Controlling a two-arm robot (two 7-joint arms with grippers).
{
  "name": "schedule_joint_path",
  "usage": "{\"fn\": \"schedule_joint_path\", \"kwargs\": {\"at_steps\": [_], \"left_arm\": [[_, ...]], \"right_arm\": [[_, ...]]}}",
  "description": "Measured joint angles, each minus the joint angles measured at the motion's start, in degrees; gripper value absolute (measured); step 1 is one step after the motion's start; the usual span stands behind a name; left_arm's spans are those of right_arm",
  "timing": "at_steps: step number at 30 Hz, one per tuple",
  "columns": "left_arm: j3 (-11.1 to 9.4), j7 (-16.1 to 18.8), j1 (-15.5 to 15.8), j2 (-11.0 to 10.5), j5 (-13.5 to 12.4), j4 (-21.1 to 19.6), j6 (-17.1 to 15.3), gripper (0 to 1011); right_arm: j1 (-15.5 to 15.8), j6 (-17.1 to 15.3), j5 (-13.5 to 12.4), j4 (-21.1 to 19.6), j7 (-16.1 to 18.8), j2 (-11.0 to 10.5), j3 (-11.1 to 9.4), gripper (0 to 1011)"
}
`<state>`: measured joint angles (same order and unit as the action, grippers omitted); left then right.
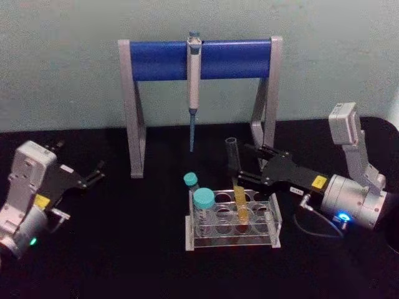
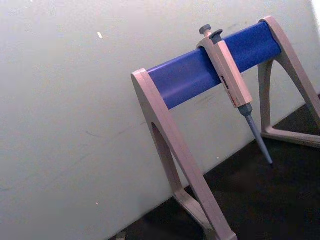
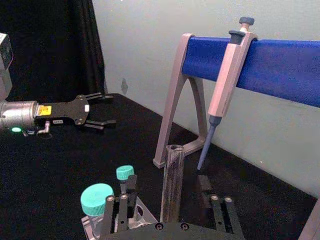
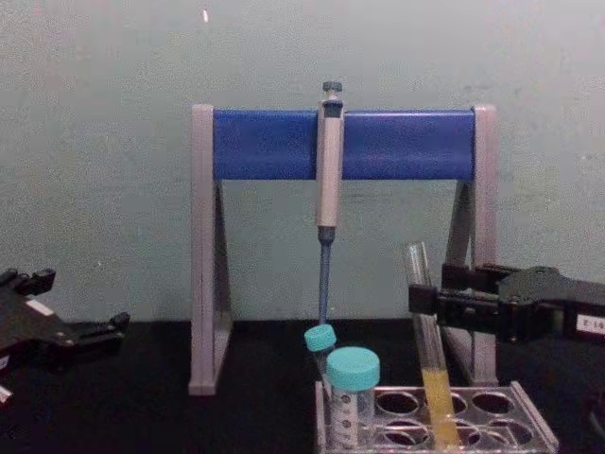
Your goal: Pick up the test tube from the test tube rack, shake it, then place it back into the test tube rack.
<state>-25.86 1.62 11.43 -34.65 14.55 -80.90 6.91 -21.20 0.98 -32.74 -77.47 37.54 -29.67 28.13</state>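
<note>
The right gripper (image 1: 242, 166) has its fingers spread wide, gripping nothing, with the test tube (image 4: 430, 350) leaning free between them, its yellow-filled foot seated in the test tube rack (image 1: 232, 243) just below, while the left gripper (image 1: 95, 174) rests well away, fingers likewise parted.

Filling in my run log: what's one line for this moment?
phase: release | right gripper: open, fingers either side of test tube | test tube: tilted, in test tube rack | left gripper: open, parked left
</note>
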Motion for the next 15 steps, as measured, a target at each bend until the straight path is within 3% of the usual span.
{"fn": "schedule_joint_path", "kwargs": {"at_steps": [1,10,15], "left_arm": [[0.0,0.0,0.0,0.0,0.0,0.0,0.0,1001],[0.0,0.0,0.0,0.0,0.0,0.0,0.0,1001],[0.0,0.0,0.0,0.0,0.0,0.0,0.0,1001]], "right_arm": [[0.0,0.0,0.0,0.0,0.0,0.0,0.0,778],[0.1,0.2,0.1,-0.1,0.0,-0.1,0.0,1000],[1.8,2.9,-0.1,-2.6,-0.7,-0.4,-1.8,1000]]}}
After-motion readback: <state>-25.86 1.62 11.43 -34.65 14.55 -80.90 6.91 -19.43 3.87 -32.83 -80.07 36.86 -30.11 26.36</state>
